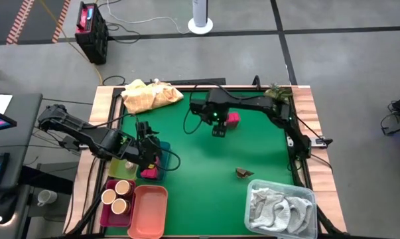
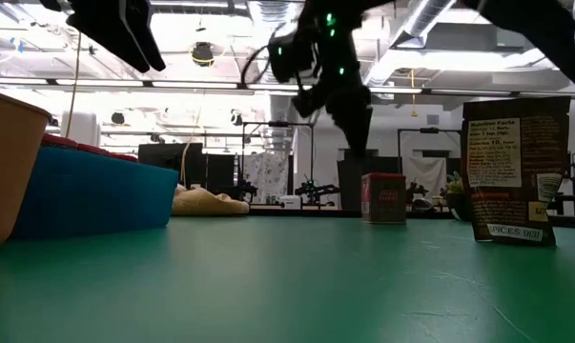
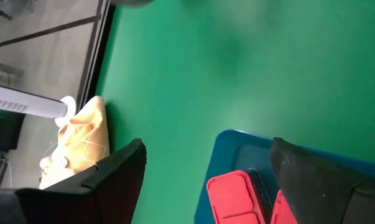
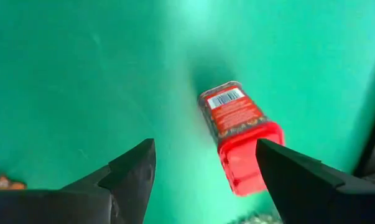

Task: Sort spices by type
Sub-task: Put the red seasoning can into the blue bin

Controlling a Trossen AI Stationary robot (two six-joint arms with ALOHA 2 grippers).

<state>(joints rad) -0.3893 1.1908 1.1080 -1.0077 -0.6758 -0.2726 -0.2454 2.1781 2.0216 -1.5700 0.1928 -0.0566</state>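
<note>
My right tool [image 4: 203, 168] hangs released over the red-capped blocky spice packet [image 4: 239, 135] standing on the green table [image 1: 200, 166]. Left tool [image 3: 206, 174], also released, sits above the blue bin [image 3: 237, 146] holding red packets [image 3: 234, 198].

Three tan-lidded jars [image 1: 115, 194], two red packets in the blue bin [image 3: 234, 198], one red packet [image 1: 233, 119] apart, one brown packet [image 1: 245, 173]

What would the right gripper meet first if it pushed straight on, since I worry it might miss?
Probably bare green table mat: the open right gripper points beside the small red rectangular spice tin, which stands near one finger. Depth is unclear.
</note>
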